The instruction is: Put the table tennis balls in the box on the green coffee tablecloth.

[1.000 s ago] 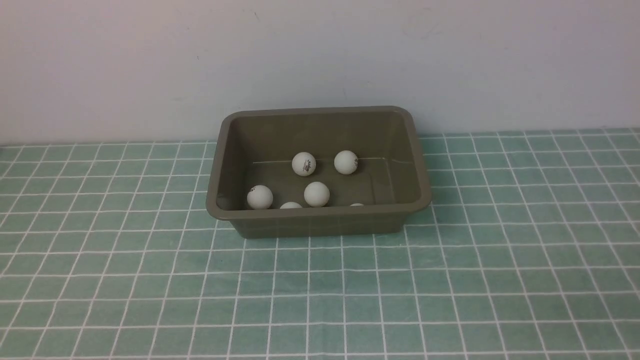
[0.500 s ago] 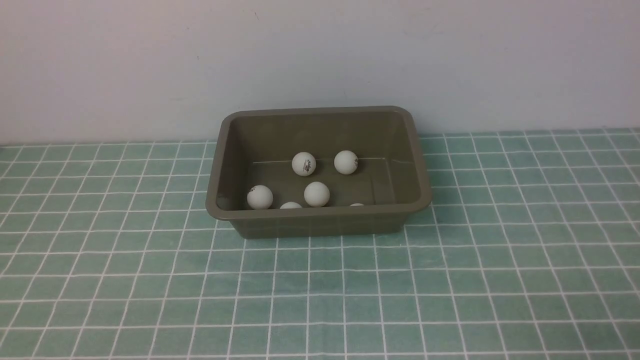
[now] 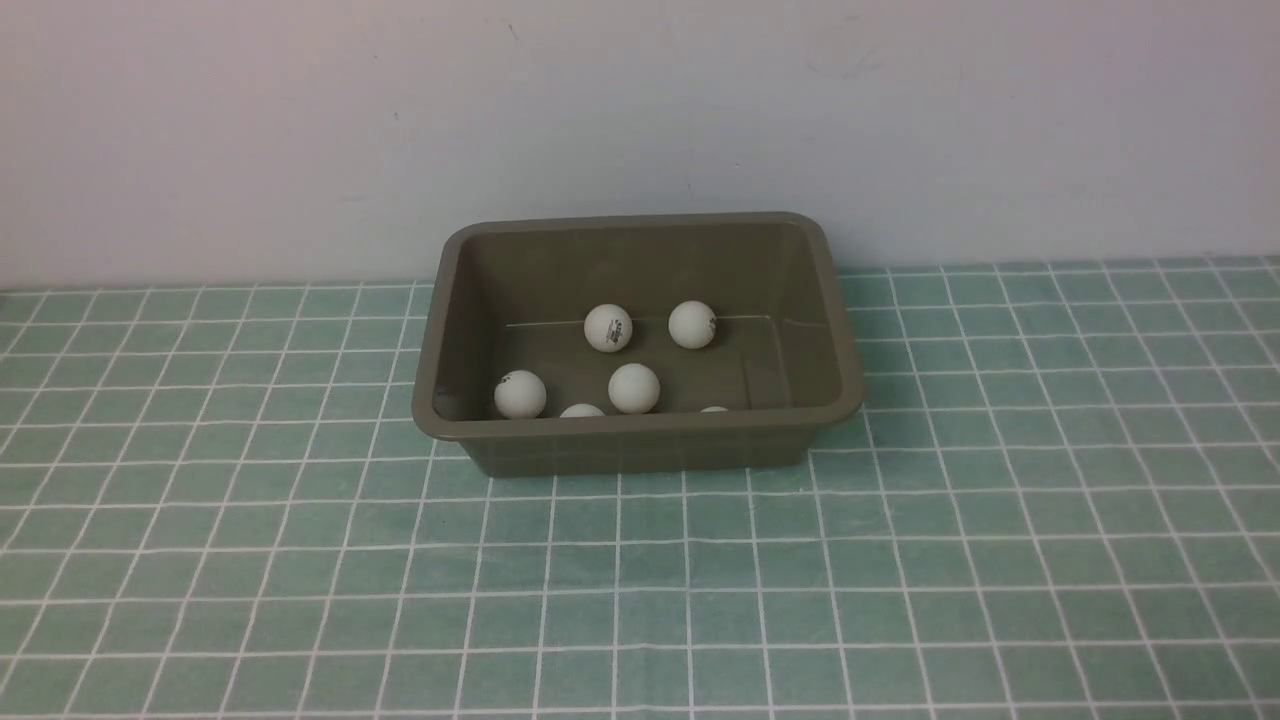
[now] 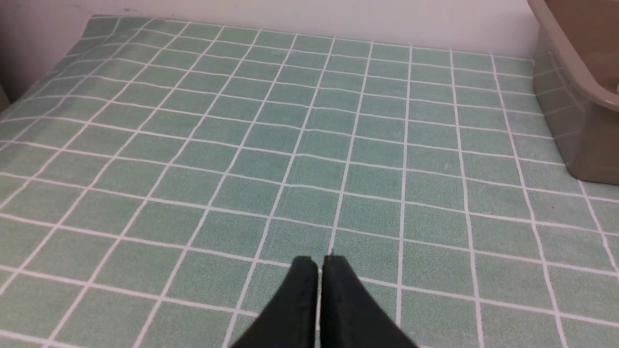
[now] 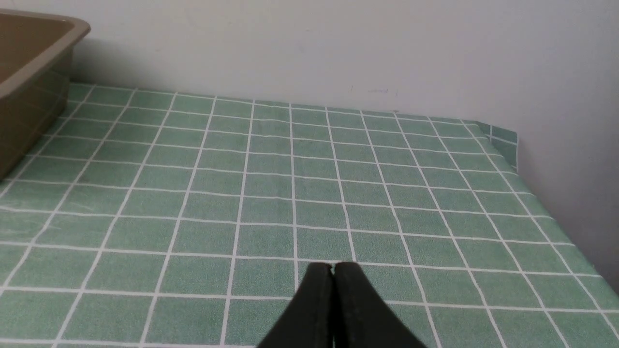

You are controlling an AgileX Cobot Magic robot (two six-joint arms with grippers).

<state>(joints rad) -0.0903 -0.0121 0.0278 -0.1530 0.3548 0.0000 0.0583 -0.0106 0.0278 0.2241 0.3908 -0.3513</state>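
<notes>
Setting: a pale green tablecloth [image 3: 900,560] with a grid of thin white lines is spread over the surface, which is backed by a plain white wall [image 3: 640,110].

Box: an olive-brown plastic box [image 3: 640,440] is seen standing on the cloth toward 12 o'clock in the front view, close to the wall, with its long side facing the camera.

Balls: six white table tennis balls are contained in the box. Two are placed against the far wall, one with a dark printed mark [image 3: 608,327] and one beside it at its 3 o'clock [image 3: 692,324], the pair apart. One ball [image 3: 634,388] is seen mid-floor. One ball [image 3: 520,394] is found toward 9 o'clock, near the box's left end. Two more [image 3: 581,410] [image 3: 713,409] are largely hidden by the near rim, only their tops being shown.

Left hand: the left hand [image 4: 319,263] is seen only in its wrist view, its dark fingers pressed together with nothing between them, above bare cloth, well apart from the box corner.

Right hand: the right hand [image 5: 332,270] is likewise pressed together and empty, above bare cloth, well apart from the box.
</notes>
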